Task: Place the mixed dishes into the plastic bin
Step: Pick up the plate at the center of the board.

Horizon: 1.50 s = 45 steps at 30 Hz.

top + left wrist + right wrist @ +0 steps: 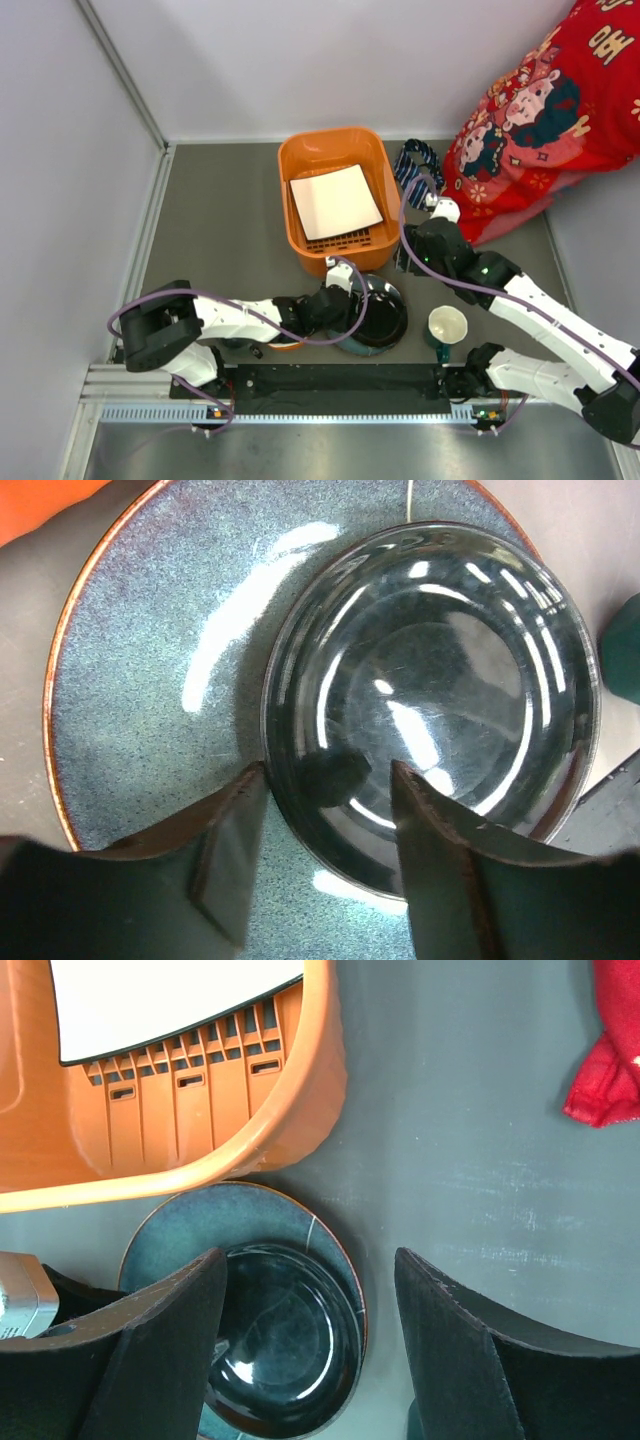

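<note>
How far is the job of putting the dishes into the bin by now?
Done: only the white square plate lies in the orange bin. In hand: the left gripper, jaws open, straddles the rim of the black dish on the blue-grey plate. The right gripper hangs open and empty. Left: that plate, the cream mug and the orange bowl, all on the table.

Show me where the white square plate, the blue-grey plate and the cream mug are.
white square plate (335, 201), top view, middle of its flat face.
blue-grey plate (150, 680), left wrist view, its speckled face.
cream mug (447, 325), top view, its pale inside.
</note>
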Available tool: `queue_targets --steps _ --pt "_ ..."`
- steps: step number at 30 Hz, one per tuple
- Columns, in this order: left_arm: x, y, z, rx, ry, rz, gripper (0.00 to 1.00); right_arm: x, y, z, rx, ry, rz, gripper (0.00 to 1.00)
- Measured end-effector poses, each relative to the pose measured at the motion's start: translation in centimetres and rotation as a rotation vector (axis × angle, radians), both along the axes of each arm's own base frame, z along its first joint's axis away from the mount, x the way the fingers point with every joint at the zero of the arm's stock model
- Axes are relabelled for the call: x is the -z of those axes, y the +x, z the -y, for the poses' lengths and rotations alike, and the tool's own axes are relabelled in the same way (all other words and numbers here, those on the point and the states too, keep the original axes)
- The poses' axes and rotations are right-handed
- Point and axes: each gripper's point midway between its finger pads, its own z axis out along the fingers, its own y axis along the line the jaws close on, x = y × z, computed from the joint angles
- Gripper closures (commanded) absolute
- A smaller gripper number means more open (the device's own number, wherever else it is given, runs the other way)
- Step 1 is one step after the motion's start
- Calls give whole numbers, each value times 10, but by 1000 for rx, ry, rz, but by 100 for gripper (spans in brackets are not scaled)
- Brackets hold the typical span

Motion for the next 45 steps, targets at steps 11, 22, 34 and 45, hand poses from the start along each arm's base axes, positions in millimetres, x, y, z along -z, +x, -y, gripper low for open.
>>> queue_targets --steps 11,22,34,45 --pt "1 -2 -10 -10 35 -6 60 3 2 -3 -2 -4 -8 33" --pt "-21 0 -20 -33 19 23 77 5 4 -6 -6 -2 -11 33" --pt "-21 2 -27 -55 40 27 33 6 6 -8 -10 -2 -15 33" --pt "-11 1 -31 -71 41 16 39 7 8 -10 -10 -2 -14 32"
